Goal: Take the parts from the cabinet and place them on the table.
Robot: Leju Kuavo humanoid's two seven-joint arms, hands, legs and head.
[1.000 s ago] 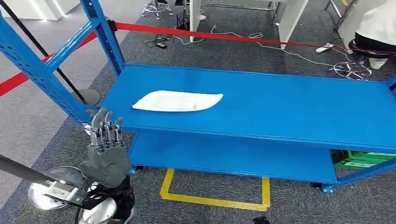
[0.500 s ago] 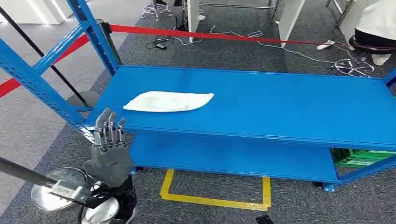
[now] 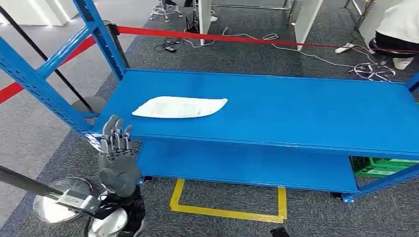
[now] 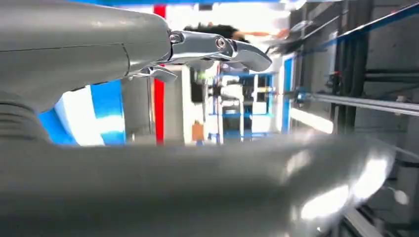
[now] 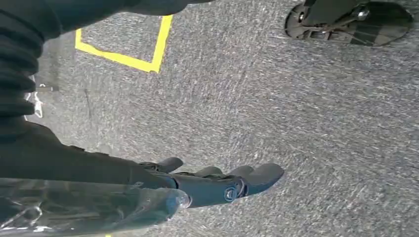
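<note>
The white bagged part [image 3: 180,107] lies flat on the top shelf [image 3: 306,111] of the blue cabinet, toward its left end and well back from the near edge, nothing touching it. Over the last second the whole view has slid a little, so the camera moved and not the bag; the left hand [image 3: 116,154] has lifted slightly and edged right, but it is still below the shelf's near-left corner, fingers straight, apart and holding nothing. That reads as the start of a reach, with the grasp not yet begun. The right hand [image 5: 217,185] hangs over the grey carpet, fingers loosely extended and holding nothing. To get at the bag, the left hand must clear the shelf lip and stay right of the blue upright [image 3: 42,86] at the near-left corner, which stands just beside it. Above the shelf the room is open, far and to the right. The red barrier tape [image 3: 232,37] runs behind the cabinet, well apart from the reach.
</note>
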